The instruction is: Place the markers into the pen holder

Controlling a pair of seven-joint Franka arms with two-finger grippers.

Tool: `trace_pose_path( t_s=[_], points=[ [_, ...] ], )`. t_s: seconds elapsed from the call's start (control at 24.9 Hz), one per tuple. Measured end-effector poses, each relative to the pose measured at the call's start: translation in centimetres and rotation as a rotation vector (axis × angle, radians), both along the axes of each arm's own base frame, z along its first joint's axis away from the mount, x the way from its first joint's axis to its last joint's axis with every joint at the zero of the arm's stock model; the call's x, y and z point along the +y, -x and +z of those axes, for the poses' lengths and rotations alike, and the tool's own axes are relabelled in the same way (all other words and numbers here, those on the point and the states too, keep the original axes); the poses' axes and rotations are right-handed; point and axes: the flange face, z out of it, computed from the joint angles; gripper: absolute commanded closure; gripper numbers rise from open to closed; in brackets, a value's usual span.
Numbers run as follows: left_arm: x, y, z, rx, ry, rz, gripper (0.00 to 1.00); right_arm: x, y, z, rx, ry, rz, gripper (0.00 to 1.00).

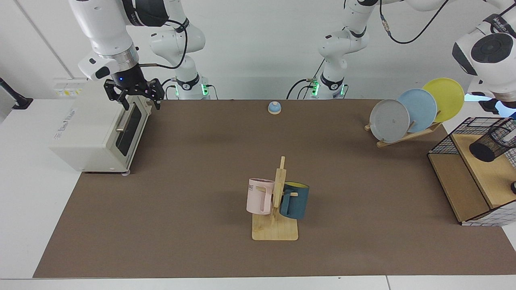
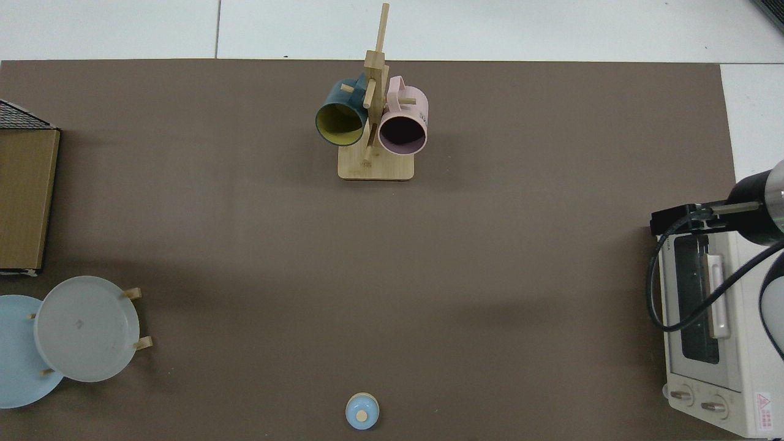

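The left gripper is cut off — so is the pen holder (image 1: pixel 494 143).

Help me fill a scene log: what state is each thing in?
Toaster oven: door shut.
Pink mug: hung on the mug rack.
Blue mug: hung there too.
Pen holder: upright, on the basket's wooden board.
Right gripper: jaws open, above the toaster oven.
Left gripper: near the pen holder, mostly out of frame.
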Motion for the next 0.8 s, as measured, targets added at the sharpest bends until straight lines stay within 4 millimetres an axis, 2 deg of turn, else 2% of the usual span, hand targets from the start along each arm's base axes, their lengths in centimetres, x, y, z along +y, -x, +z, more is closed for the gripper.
trace_pose_path(
  t_s=[0.04, 0.24, 0.52, 0.64, 0.8],
  points=[
    [0.1, -0.1, -0.3, 0.007, -0.003, -0.001, 0.00, -0.1, 0.0, 0.0, 0.001, 0.000, -0.002, 0.00],
    [0.3, -0.5, -1.3, 0.033, -0.033, -0.009, 0.00, -0.5, 0.0, 0.0, 0.001, 0.000, -0.009, 0.00],
    [-0.1, -0.7, -1.0, 0.032, -0.040, -0.016, 0.00, -0.7, 0.0, 0.0, 0.001, 0.000, -0.013, 0.00],
    [-0.7, -0.9, -0.9, 0.031, -0.040, -0.024, 0.00, -0.8, 0.0, 0.0, 0.001, 0.000, -0.015, 0.00],
    [-2.6, -1.4, -0.9, 0.030, -0.038, -0.046, 0.00, -0.8, 0.0, 0.0, 0.001, 0.000, -0.016, 0.00]
  ],
)
